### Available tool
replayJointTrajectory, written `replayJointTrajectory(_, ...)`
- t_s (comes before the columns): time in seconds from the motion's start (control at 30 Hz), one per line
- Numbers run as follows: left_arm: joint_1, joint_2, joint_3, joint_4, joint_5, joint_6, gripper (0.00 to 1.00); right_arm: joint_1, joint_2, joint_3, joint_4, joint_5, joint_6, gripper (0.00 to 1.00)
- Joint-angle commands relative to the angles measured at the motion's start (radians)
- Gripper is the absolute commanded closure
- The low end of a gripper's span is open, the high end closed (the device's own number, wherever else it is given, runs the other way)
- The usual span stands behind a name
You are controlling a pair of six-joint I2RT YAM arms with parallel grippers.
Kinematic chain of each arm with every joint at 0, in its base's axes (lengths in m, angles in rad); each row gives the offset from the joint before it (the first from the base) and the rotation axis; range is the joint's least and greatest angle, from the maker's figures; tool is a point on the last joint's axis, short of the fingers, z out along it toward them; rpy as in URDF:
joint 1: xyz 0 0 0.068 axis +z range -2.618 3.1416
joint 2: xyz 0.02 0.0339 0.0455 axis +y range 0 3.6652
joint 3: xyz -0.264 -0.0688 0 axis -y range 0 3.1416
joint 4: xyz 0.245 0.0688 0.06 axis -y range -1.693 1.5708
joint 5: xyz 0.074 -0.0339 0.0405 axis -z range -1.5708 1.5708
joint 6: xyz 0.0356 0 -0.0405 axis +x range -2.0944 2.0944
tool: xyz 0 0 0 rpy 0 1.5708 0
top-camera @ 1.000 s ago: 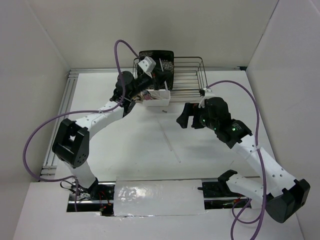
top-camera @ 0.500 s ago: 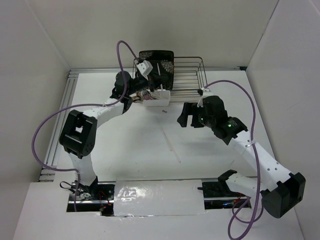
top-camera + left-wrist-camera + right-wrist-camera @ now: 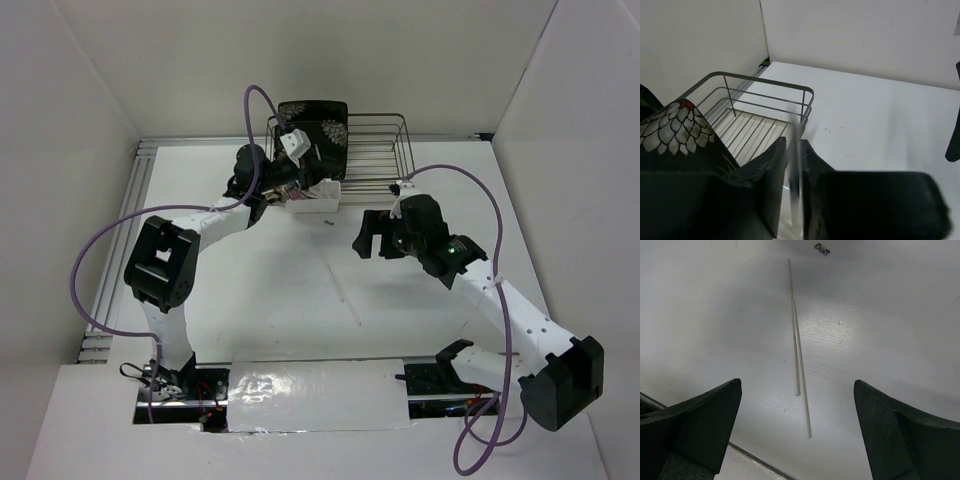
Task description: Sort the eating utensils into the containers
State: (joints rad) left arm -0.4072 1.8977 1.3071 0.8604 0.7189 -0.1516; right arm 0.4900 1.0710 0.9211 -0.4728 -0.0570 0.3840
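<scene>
While narrowed with the left claw [image 3: 794, 146] around a pale chopstick [image 3: 798, 200], cannot tell whether gripping; hangs over the white tub [image 3: 315, 200] by the rack's [image 3: 765, 80] near edge, beside the floral plate [image 3: 675, 131]. Spreads the right claw [image 3: 363, 235] wide above two chopsticks [image 3: 795, 365] lying mid-bench [image 3: 250, 300].

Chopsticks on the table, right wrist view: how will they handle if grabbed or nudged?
The chopsticks look thin and straight, so probably stiff and very light. Lying flat on the smooth white table, they may be hard to get under, and a nudge could roll or skid them. The two lie close alongside; pinching one likely disturbs the other.
</scene>
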Motion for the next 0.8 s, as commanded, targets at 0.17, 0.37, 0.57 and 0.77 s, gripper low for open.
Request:
replayJointTrajectory(0.17, 0.018, -0.023, 0.027, 0.055, -0.036, 0.034, 0.42, -0.005, 0.015, -0.076, 0.049, -0.03, -0.016, 0.05)
replayJointTrajectory(0.37, 0.022, -0.066, 0.101, -0.006, -0.096, 0.041, 0.21, 0.002, 0.038, -0.108, 0.069, -0.04, -0.031, 0.08)
replayJointTrajectory(0.57, 0.044, -0.147, 0.272, -0.18, -0.269, 0.004, 0.05, 0.044, 0.086, -0.139, 0.051, 0.0, -0.046, 0.15)
replayJointTrajectory(0.77, 0.116, -0.233, 0.565, -0.711, -0.427, -0.169, 0.01, 0.108, 0.159, -0.171, 0.088, -0.009, -0.056, 0.34)
